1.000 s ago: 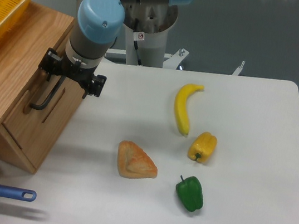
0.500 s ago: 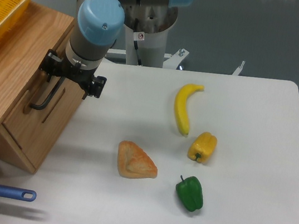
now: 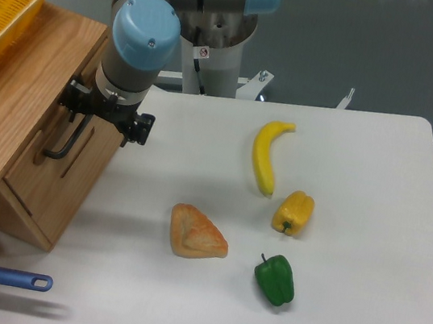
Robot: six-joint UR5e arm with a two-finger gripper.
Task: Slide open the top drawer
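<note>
The top drawer (image 3: 36, 172) is the upper part of the light-oak cabinet's front, at the left of the table. Its long black bar handle (image 3: 63, 143) runs diagonally down the panel. My gripper (image 3: 85, 116) hangs right over the handle's upper end. The grey wrist with its blue cap (image 3: 145, 29) leaves the fingers in view, spread wide and not closed on the handle.
A yellow basket (image 3: 3, 8) sits on the cabinet top. A pan with a blue handle (image 3: 7, 278) lies at the front left. A bread piece (image 3: 198, 233), banana (image 3: 266, 157), yellow pepper (image 3: 294, 213) and green pepper (image 3: 275, 279) lie on the white table (image 3: 375, 194).
The wrist has shifted a few pixels to the right and down. The handle's lower end stays where it was, and I see no clear drawer movement.
</note>
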